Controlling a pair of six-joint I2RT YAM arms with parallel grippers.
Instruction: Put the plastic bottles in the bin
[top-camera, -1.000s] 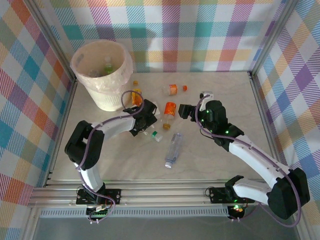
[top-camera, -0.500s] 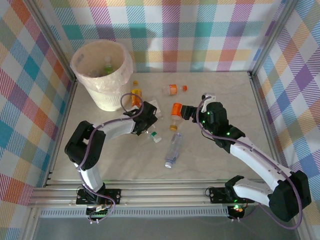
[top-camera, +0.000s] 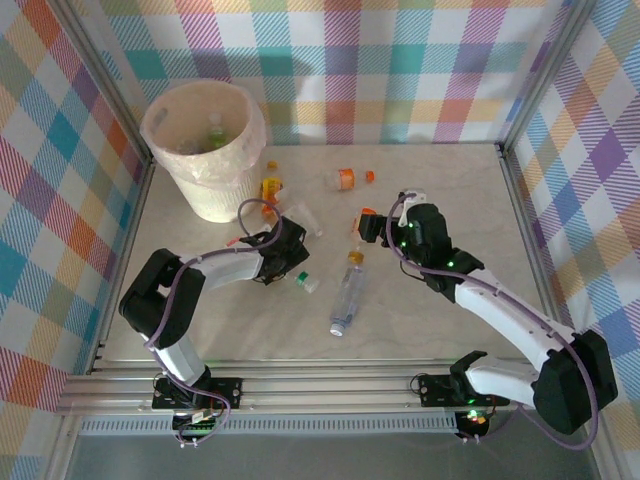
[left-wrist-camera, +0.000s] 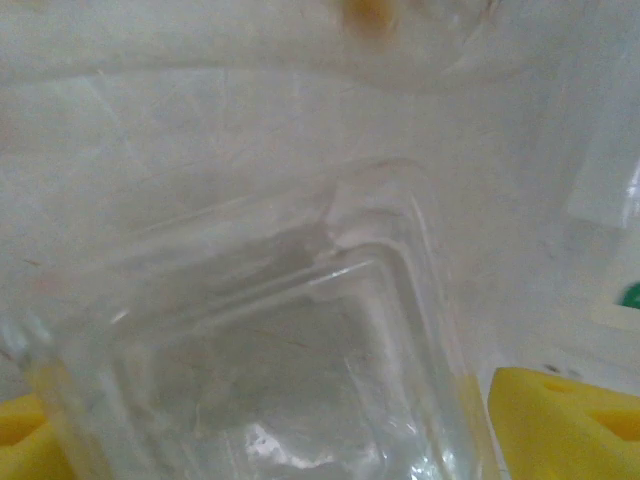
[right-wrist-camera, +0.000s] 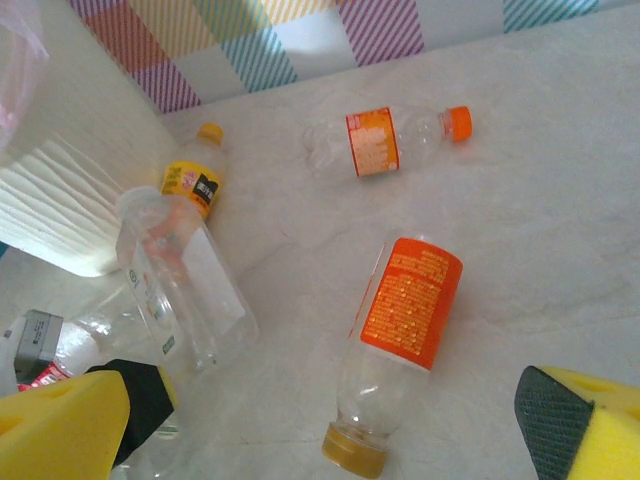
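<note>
I'm watching the bin (top-camera: 212, 196) standing at the far left of the counter (top-camera: 450, 190). At least one bottle is showing inside it, and several more are lying scattered on the surface between the two arms.

The right end effector (top-camera: 368, 226) is hovering wide open and holding nothing. The orange-label bottle (right-wrist-camera: 408, 305) is lying on the counter just ahead of it, in line with the gap between its yellow pads (right-wrist-camera: 60, 430). I'm judging this to be the relation the coming move turns on. The bottle's long axis is running almost along my line of reach, leaning a little to the right. Its amber cap (right-wrist-camera: 355, 452) is pointing back at the end effector and its base is pointing away. That is putting the fingers either side of its width, which I'm reading as a workable closing line. The right arm is clearly the nearer one to it.

The left end effector (top-camera: 285, 252) is straddling a clear bottle (left-wrist-camera: 300, 350), and I cannot tell whether it is squeezing. From both end effectors the bin is lying off to the far left.
</note>
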